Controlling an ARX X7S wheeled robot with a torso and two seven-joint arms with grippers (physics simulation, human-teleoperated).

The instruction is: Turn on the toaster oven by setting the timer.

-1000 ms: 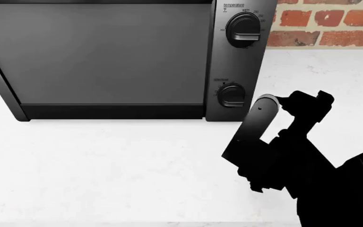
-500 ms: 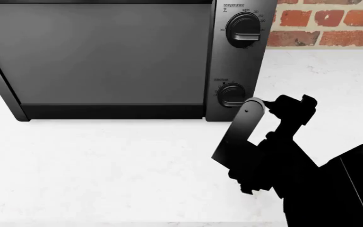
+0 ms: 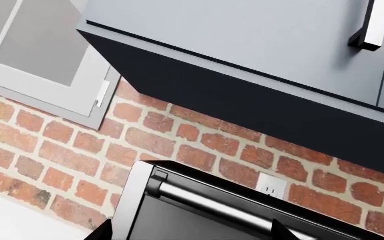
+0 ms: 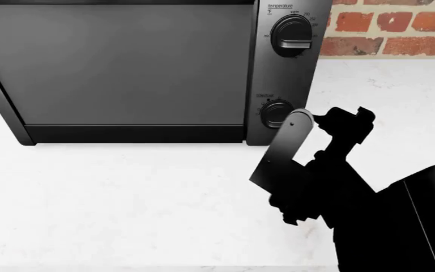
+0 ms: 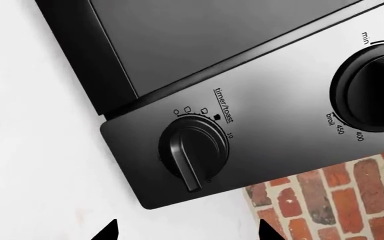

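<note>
The oven point(image 4: 127, 68) stood at the back of the white bench point(image 4: 127, 198), against the brick wall point(image 4: 399, 28), its dark glass door facing forward and its control panel at the right end. The panel carried two knobs: the larger temperature knob point(image 4: 291, 35) above and the timer point(image 4: 276, 113) below, near the panel's lower edge.

In the head view the right gripper point(image 4: 322, 122) was raised in front of the panel, just beside the timer and slightly to its right. Its fingers stood spread, with bench showing between them, and it held nothing. One finger overlapped the timer's right edge in that view, yet contact could not be confirmed.

The right wrist view looked straight onto the timer point(image 5: 193, 150), labelled "timer/toast". Only the two fingertips point(image 5: 105, 231) entered the frame, and both lay clear of the knob, so no grasp had been made. The raised bar pointed away from the printed marks; whether this was the off position could not be told.

The left gripper appeared in no view as a whole, and its state could not be told. Its wrist camera faced the wall, a cabinet point(image 3: 259, 65) and the oven's door handle point(image 3: 232, 207).

Judged from these views, the approach was nearly complete. Closing on the timer and turning it remained to be done.
</note>
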